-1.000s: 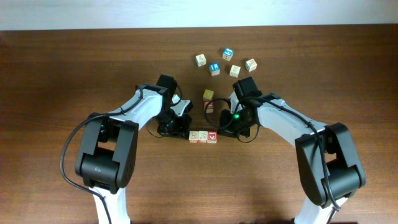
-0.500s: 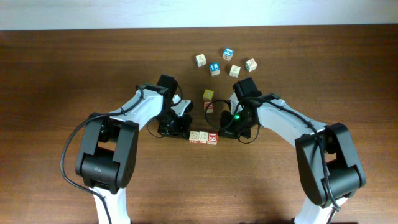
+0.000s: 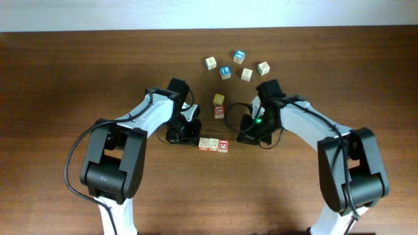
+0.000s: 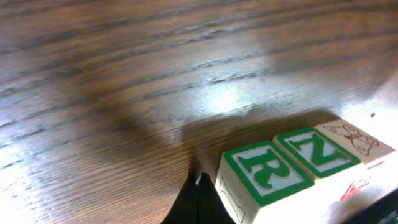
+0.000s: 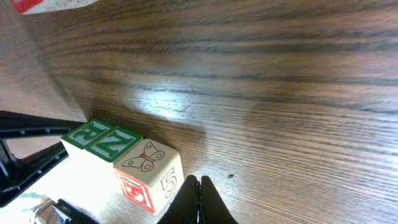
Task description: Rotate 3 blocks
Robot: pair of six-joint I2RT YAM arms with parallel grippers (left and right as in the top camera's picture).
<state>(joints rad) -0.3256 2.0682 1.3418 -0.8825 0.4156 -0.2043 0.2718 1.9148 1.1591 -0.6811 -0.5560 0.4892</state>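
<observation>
The blocks sit in a tight row, touching side to side, about midway between the bench's left and right edges and well short of its far edge. In the wrist views their far sides show a green R, a green N and a butterfly.

The left hand is fully closed and holds nothing. Its tip is down at the bench just beside the R end of the row; contact cannot be told. The right hand is likewise closed and empty, near the butterfly end with a small gap of bare wood between.

On the row's far side stand a yellow-faced cube and a red-and-white cube, touching each other. A loose cluster of five cubes lies closer to the far edge. Bare wood stretches wide toward both side edges and on the near side of the row.
</observation>
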